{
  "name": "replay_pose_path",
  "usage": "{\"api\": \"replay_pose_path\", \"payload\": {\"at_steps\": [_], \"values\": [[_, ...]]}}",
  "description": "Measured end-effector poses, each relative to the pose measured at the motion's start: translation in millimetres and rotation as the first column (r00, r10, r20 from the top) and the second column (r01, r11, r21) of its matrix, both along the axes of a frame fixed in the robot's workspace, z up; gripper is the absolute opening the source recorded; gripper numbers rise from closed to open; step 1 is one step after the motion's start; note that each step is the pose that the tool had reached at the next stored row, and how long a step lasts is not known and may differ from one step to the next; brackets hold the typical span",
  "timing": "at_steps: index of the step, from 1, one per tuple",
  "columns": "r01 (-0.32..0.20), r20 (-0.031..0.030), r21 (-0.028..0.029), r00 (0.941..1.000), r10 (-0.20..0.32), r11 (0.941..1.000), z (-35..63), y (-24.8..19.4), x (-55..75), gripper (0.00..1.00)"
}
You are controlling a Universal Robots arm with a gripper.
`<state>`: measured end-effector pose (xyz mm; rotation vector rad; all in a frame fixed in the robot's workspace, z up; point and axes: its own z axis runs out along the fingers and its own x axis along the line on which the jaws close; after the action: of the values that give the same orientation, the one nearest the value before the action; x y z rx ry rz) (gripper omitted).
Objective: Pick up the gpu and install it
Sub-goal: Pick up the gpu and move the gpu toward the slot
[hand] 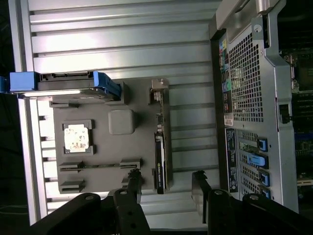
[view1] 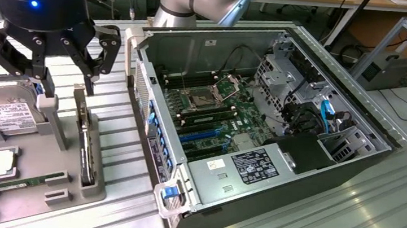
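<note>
Black slim gpu (view1: 86,136) edge-up in grey moulded tray (view1: 97,193)

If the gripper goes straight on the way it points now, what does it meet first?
Probably the gpu, standing on edge in the tray: the wrist view shows it in line with the gap of the open gripper. Depth is unclear, so this is a guess.

Exterior view looks down obliquely; wrist view looks straight down; both share the tray (view1: 33,155) (hand: 105,147).
</note>
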<state>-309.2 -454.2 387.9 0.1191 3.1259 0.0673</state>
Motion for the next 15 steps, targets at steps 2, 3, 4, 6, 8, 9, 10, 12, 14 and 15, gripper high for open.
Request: {"api": "replay_pose_path", "payload": {"at_steps": [2, 3, 4, 6, 8, 9, 10, 12, 14, 15], "values": [[0.0, -0.0001, -0.0001, 1.0, 0.0, 1.0, -2.6, 0.0, 0.0, 0.54], [0.0, -0.0001, -0.0001, 1.0, 0.0, 1.0, -3.8, 0.0, 0.0, 0.54], [0.0, -0.0001, -0.0001, 1.0, 0.0, 1.0, -6.6, 0.0, 0.0, 0.54], [0.0, -0.0001, 0.0, 1.0, 0.0, 1.0, -10.1, 0.0, 0.0, 0.54], [0.0, -0.0002, -0.0002, 1.0, 0.0, 1.0, -10.9, 0.0, 0.0, 0.54], [0.0, -0.0003, -0.0002, 1.0, 0.0, 1.0, -10.8, 0.0, 0.0, 0.54], [0.0, -0.0002, -0.0002, 1.0, 0.0, 1.0, -10.9, 0.0, 0.0, 0.54], [0.0, -0.0002, -0.0002, 1.0, 0.0, 1.0, -10.9, 0.0, 0.0, 0.54], [0.0, -0.0002, -0.0001, 1.0, 0.0, 1.0, -10.9, 0.0, 0.0, 0.54], [0.0, -0.0001, -0.0001, 1.0, 0.0, 1.0, -10.9, 0.0, 0.0, 0.54]]}}
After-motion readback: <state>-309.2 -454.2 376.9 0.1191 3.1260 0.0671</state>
